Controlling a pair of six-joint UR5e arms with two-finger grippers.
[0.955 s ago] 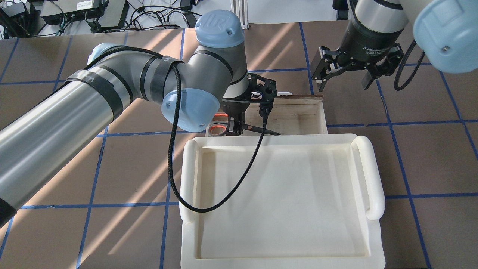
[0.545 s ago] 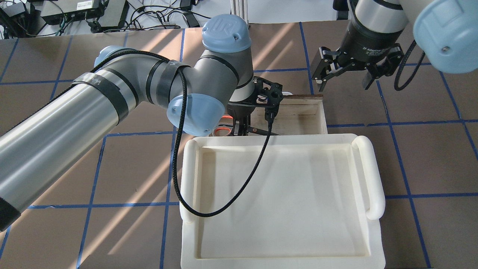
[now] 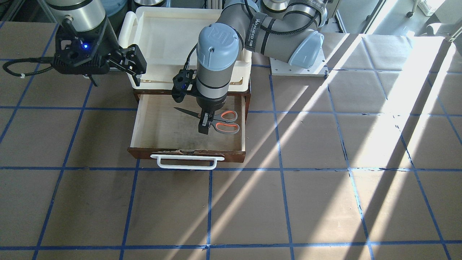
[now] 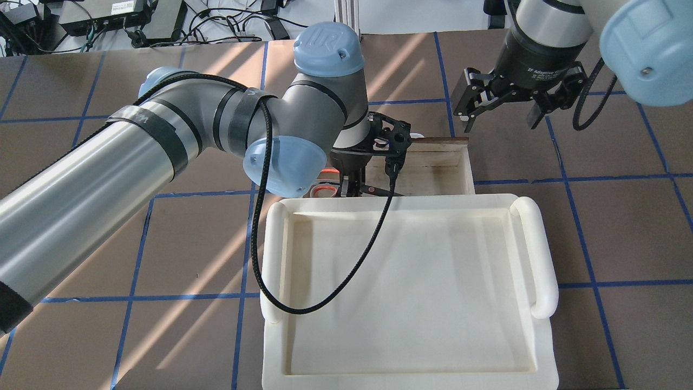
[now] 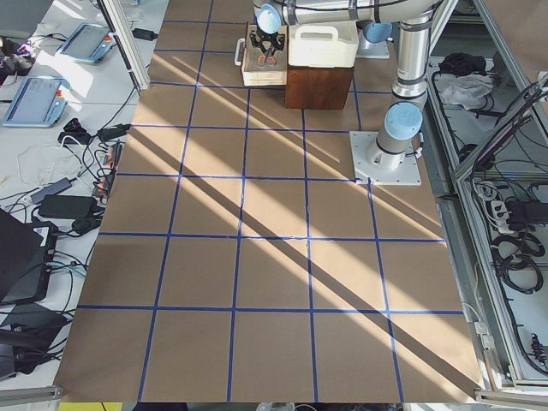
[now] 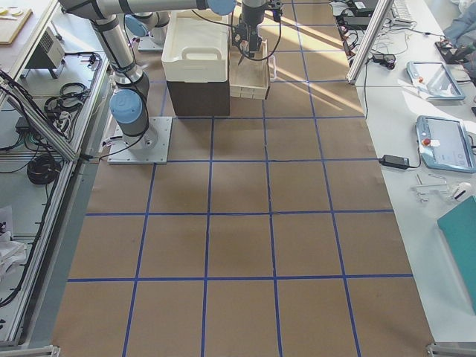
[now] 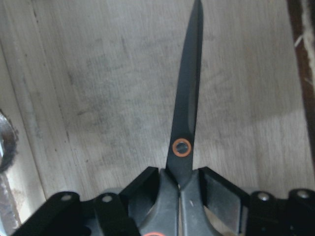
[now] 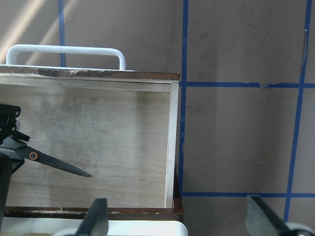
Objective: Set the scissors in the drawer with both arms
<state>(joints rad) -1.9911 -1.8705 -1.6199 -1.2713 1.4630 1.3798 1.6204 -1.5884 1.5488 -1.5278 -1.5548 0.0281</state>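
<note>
The scissors (image 3: 222,122) have dark blades and grey handles with orange-red loops. They hang low inside the open drawer (image 3: 158,126), blades pointing toward its middle. My left gripper (image 3: 204,125) is shut on the scissors just behind the pivot, as the left wrist view (image 7: 186,113) shows. In the overhead view the scissors (image 4: 324,189) are partly hidden by the left gripper (image 4: 351,187) and the tray edge. My right gripper (image 4: 503,111) is open and empty, hovering beyond the drawer's right side. Its camera sees the blade (image 8: 59,166) over the pale drawer floor (image 8: 98,128).
A cream plastic tray (image 4: 411,254) sits on top of the cabinet (image 6: 197,97), right behind the open drawer. The drawer's white bar handle (image 3: 184,161) faces away from the robot. The tabletop is brown with blue tape lines.
My left gripper has moved a little to the right with the scissors. The right arm has barely moved.
</note>
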